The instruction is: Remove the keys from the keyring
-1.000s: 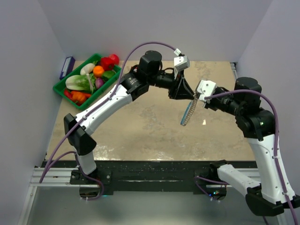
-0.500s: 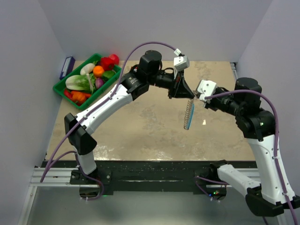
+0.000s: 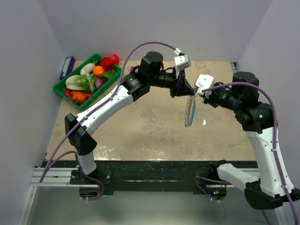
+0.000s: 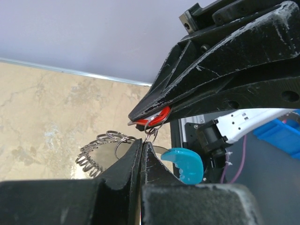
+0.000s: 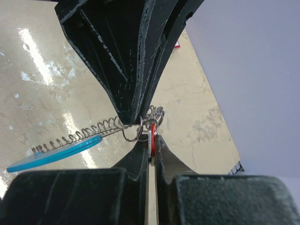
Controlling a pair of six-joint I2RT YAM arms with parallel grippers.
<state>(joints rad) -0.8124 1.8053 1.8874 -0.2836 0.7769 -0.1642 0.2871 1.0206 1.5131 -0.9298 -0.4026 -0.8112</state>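
Note:
The keyring [image 3: 190, 111] hangs above the table between the two arms, a floppy loop with a bright blue section [image 4: 183, 164] and a length of coiled silvery wire [image 5: 89, 131]. My left gripper [image 3: 186, 92] is shut, its fingertips [image 4: 138, 146] pinching the keyring's thin wire at the top. My right gripper [image 3: 195, 93] faces it tip to tip and is shut on the key with the red part [image 5: 153, 133]. A small split ring [image 4: 152, 124] links the red key to the loop between the two tips.
A green basket [image 3: 60, 89] of toy vegetables stands at the back left, with a dark blue box [image 3: 67, 67] beside it by the wall. A small blue-white scrap [image 3: 205, 123] lies on the beige table [image 3: 140, 126] below the right arm.
My left gripper has shut on the top of the keyring. The hanging loop swung and turned, and the right wrist moved slightly up and towards the left gripper.

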